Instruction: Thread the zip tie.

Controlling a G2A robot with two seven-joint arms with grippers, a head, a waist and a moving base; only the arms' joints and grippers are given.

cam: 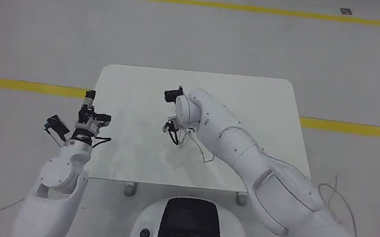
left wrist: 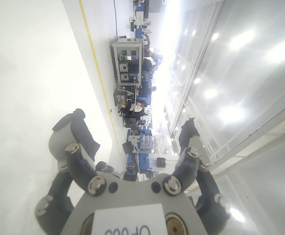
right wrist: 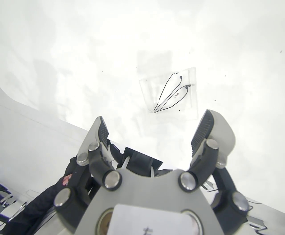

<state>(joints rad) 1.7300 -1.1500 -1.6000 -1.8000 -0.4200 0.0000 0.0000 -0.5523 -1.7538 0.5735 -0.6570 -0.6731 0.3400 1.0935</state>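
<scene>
Thin black zip ties (right wrist: 171, 92) lie fanned out in a shallow clear tray (right wrist: 191, 104) on the white table (cam: 257, 124). My right gripper (right wrist: 153, 122) hangs over the table just short of the tray, open, with nothing between its ribbed pads (right wrist: 200, 131). From above, the right gripper (cam: 173, 128) sits near the table's middle, and the arm covers part of the clear tray (cam: 204, 154). My left gripper (cam: 96, 108) is held up at the table's left edge, open and empty. In the left wrist view, the left gripper (left wrist: 133, 120) points out toward the room.
The table's rounded left edge (left wrist: 98, 89) runs past the left gripper. Yellow floor lines (cam: 200, 2) lie beyond and beside the table. Workbenches and people stand far back in the room.
</scene>
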